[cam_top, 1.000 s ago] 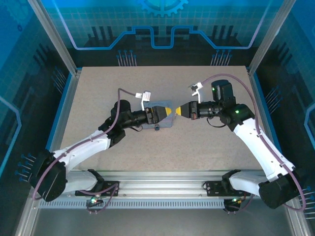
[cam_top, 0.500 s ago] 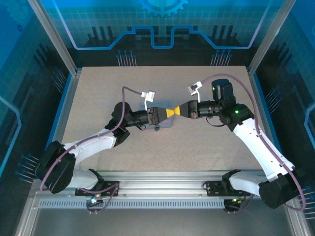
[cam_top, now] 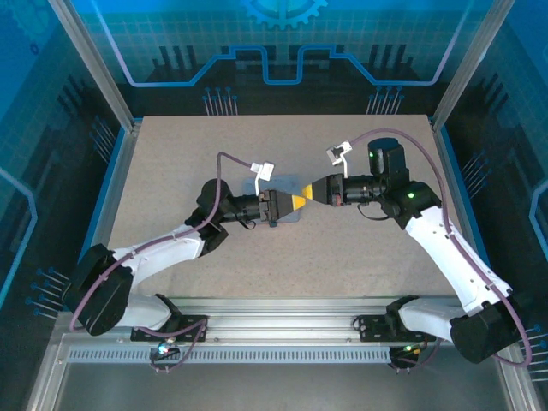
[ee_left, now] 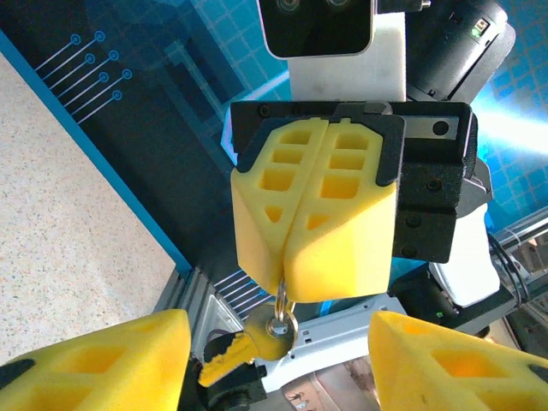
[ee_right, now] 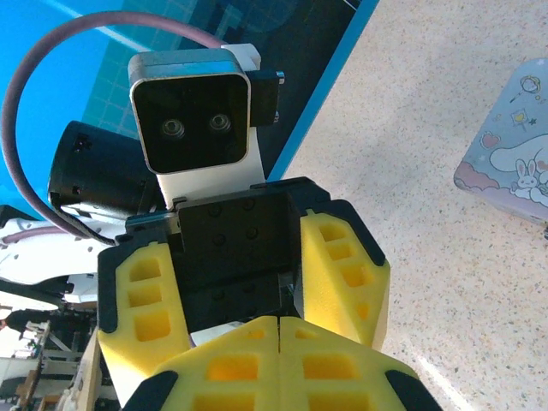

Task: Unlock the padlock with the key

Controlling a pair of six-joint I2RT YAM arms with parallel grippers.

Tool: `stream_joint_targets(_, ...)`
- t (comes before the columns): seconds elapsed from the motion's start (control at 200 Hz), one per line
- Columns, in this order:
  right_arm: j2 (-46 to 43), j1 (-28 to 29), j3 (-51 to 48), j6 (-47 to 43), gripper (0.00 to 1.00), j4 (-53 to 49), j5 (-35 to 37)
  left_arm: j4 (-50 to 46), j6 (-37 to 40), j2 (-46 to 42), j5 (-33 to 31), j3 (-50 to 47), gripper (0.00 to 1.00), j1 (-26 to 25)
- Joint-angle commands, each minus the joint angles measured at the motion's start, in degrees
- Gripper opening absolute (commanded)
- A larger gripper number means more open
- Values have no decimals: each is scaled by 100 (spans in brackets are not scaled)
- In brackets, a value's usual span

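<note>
In the left wrist view my right gripper hangs at the centre, its yellow fingers shut on a small metal ring. The key dangles from that ring, its blade pointing down-left. My left gripper is open, with one finger and the other on either side of the key. From above, the left gripper and right gripper meet tip to tip over the pale blue cartoon tin. The padlock is hidden.
The tin lies on the speckled beige tabletop just beside the grippers. Blue-lit walls and metal posts close in the table, and a rail runs along its near edge.
My left gripper has moved right to meet the right one and its jaws have narrowed. The right gripper has stayed in place, staying shut.
</note>
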Motion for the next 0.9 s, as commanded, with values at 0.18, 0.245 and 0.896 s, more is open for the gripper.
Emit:
stream_joint_targets(0.18,-36,68,-73,18,0,54,-91,-56,176,-75,134,167,39,-42)
stream_joint_targets(0.245,-40,70,-82,9,0,45,-92,-202,268,-130,118,168,35,-39)
stream_joint_targets(0.896,-100,18,-93,-81,0,-96,-144,-1109,734,-426,29,256,28,-34)
